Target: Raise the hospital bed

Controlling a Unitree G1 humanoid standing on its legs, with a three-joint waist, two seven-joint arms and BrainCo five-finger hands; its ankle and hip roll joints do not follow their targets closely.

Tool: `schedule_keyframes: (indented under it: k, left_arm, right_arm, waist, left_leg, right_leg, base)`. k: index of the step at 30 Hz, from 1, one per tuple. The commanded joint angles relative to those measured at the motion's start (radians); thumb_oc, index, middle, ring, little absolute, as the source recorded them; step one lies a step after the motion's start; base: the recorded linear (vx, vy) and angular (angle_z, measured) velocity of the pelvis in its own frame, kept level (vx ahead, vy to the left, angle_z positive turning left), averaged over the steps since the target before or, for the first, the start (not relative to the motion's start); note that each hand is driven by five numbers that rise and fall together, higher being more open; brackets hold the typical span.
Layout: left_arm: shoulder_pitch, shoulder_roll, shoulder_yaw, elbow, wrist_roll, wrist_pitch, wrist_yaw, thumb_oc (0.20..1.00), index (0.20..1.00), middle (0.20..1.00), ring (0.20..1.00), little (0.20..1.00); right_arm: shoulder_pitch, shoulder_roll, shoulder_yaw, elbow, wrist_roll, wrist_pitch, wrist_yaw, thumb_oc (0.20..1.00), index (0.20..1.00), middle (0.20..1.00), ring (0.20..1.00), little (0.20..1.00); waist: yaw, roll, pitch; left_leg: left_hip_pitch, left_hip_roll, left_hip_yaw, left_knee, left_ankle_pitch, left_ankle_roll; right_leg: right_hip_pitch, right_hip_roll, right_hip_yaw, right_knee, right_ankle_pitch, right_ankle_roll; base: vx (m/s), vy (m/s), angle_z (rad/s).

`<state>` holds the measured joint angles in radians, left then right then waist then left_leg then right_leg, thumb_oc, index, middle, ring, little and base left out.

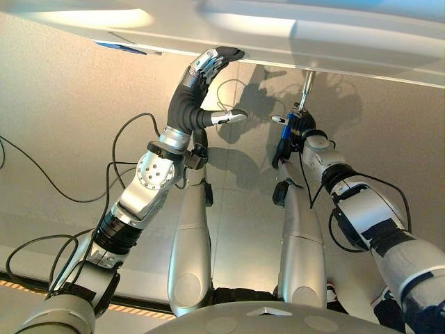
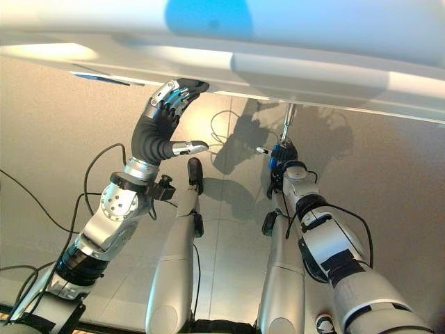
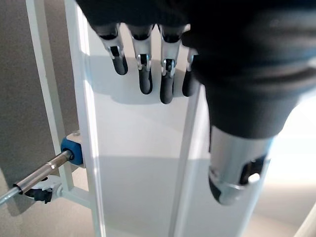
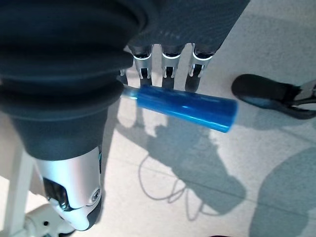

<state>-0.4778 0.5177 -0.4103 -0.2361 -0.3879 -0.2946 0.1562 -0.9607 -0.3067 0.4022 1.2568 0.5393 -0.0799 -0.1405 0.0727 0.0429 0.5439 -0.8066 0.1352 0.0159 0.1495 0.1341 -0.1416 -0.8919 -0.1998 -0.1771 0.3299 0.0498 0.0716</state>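
The white bed frame (image 1: 313, 42) runs across the far side above my arms. My left hand (image 1: 198, 76) is raised to it, open, with straight fingers (image 3: 143, 74) resting against the white bed panel (image 3: 143, 148) and the thumb held apart. A thin metal crank rod (image 1: 304, 89) comes down out of the frame to a blue crank handle (image 4: 187, 106). My right hand (image 1: 299, 129) is open at that handle, its fingers straight beside it. From the left wrist, the crank shaft (image 3: 42, 175) enters a blue bush (image 3: 71, 150) on the frame.
Grey tiled floor (image 1: 62, 125) lies below the bed edge. A blue label (image 1: 122, 47) sits on the frame's rim left of my left hand. A striped strip (image 1: 139, 306) crosses the floor near my left side.
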Motion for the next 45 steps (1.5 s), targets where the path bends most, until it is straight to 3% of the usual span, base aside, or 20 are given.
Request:
schedule_keyframes:
  k: [1,14,15,16,17,37,45]
  left_arm:
    - [-0.005,-0.022,0.024,-0.178,-0.024,-0.073,0.006,1.000,1.000,1.000,1.000,1.000]
    - [0.020,-0.018,0.044,-0.193,-0.034,-0.079,0.017,1.000,1.000,1.000,1.000,1.000]
    - [0.022,-0.019,0.042,-0.193,-0.036,-0.080,0.016,1.000,1.000,1.000,1.000,1.000]
    - [0.023,-0.020,0.042,-0.192,-0.037,-0.082,0.017,1.000,1.000,1.000,1.000,1.000]
    - [0.021,-0.019,0.041,-0.192,-0.037,-0.082,0.016,1.000,1.000,1.000,1.000,1.000]
    - [0.036,-0.009,0.034,-0.214,-0.042,-0.080,0.018,1.000,1.000,1.000,1.000,1.000]
    - [0.032,-0.006,0.036,-0.226,-0.060,-0.084,0.016,1.000,1.000,1.000,1.000,1.000]
  right_arm:
    - [0.030,0.013,0.003,0.002,-0.030,0.015,0.001,1.000,1.000,1.000,1.000,1.000]
    - [0.019,0.028,-0.003,-0.035,0.018,-0.003,-0.004,1.000,1.000,1.000,1.000,1.000]
    - [0.015,0.027,-0.003,-0.036,0.018,-0.003,-0.004,0.906,0.906,0.906,0.906,0.906]
    - [0.013,0.027,-0.003,-0.038,0.019,-0.004,-0.005,0.410,0.410,0.410,0.410,0.410]
    - [0.010,0.027,-0.003,-0.038,0.022,-0.004,-0.005,0.200,0.200,0.200,0.200,0.200]
    - [-0.030,0.006,-0.015,-0.053,0.031,-0.022,-0.028,0.200,0.200,0.200,0.200,0.200]
    - [-0.052,0.044,0.063,-0.117,-0.057,-0.024,-0.028,0.200,0.200,0.200,0.200,0.200]
  waist:
    - [0.003,0.048,-0.024]
    - [0.002,0.049,-0.024]
    - [0.003,0.049,-0.024]
    - [0.004,0.050,-0.024]
    - [0.004,0.051,-0.024]
    - [0.007,0.056,-0.024]
    - [0.007,0.042,-0.024]
  left_leg:
    - [-0.050,-0.024,-0.012,0.054,-0.036,0.023]
    - [-0.048,-0.025,-0.002,0.035,-0.032,0.023]
    - [-0.050,-0.025,-0.002,0.035,-0.032,0.024]
    - [-0.052,-0.026,-0.002,0.037,-0.032,0.024]
    - [-0.053,-0.026,-0.002,0.037,-0.032,0.025]
    - [-0.054,-0.026,0.002,0.031,-0.036,0.026]
    - [-0.057,-0.025,-0.001,0.028,-0.031,0.023]
  right_leg:
    - [0.019,-0.020,0.009,-0.083,0.044,0.081]
    - [0.018,-0.022,0.014,-0.097,0.047,0.086]
    - [0.017,-0.021,0.014,-0.097,0.047,0.086]
    - [0.015,-0.021,0.014,-0.097,0.047,0.086]
    - [0.014,-0.021,0.017,-0.096,0.046,0.086]
    - [0.008,-0.020,0.017,-0.094,0.043,0.089]
    - [0.008,-0.018,0.014,-0.095,0.046,0.089]
  base:
    - [0.00,0.000,0.00]
    - [0.00,0.000,0.00]
    - [0.00,0.000,0.00]
    - [0.00,0.000,0.00]
    - [0.00,0.000,0.00]
    - [0.00,0.000,0.00]
    - [0.00,0.000,0.00]
